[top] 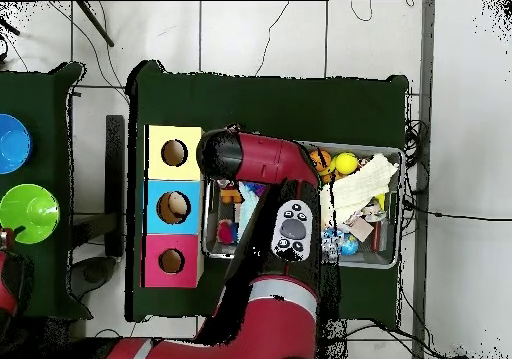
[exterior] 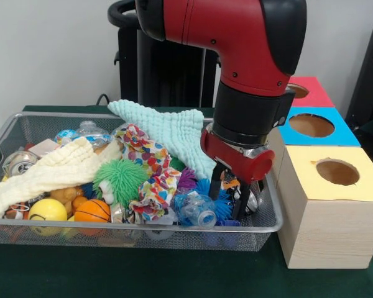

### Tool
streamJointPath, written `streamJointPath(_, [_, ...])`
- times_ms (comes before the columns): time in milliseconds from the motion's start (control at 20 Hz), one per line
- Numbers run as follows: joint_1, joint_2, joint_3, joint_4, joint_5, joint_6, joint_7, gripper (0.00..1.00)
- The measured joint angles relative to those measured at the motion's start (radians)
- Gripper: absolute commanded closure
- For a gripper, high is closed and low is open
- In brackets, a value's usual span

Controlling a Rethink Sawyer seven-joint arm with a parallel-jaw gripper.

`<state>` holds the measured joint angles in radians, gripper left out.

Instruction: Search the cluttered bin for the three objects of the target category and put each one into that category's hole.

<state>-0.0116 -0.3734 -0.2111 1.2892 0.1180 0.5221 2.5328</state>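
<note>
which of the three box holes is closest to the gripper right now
The hole in the yellow-topped box, nearest the camera in the front view. The gripper hangs in the bin just beside it; the blue box and red box sit behind.

One camera sits low and close, looking down at a slant across the silver wire-mesh bin [exterior: 143, 231] toward the red and black arm [exterior: 248, 68], with the row of wooden boxes with round holes [exterior: 328, 198] just right of that bin. The other hangs high above, looking straight down; there the same bin [top: 392, 260] lies right of the boxes [top: 173, 206], and the arm [top: 270, 225] covers the bin's left part.
</note>
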Motion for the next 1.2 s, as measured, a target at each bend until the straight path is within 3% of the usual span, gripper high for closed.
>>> streamJointPath(800, [-0.004, 0.035, 0.009, 0.013, 0.001, -0.002, 0.0, 0.0])
streamJointPath(1200, [0.027, 0.04, 0.009, 0.075, 0.005, -0.002, 0.0, 0.0])
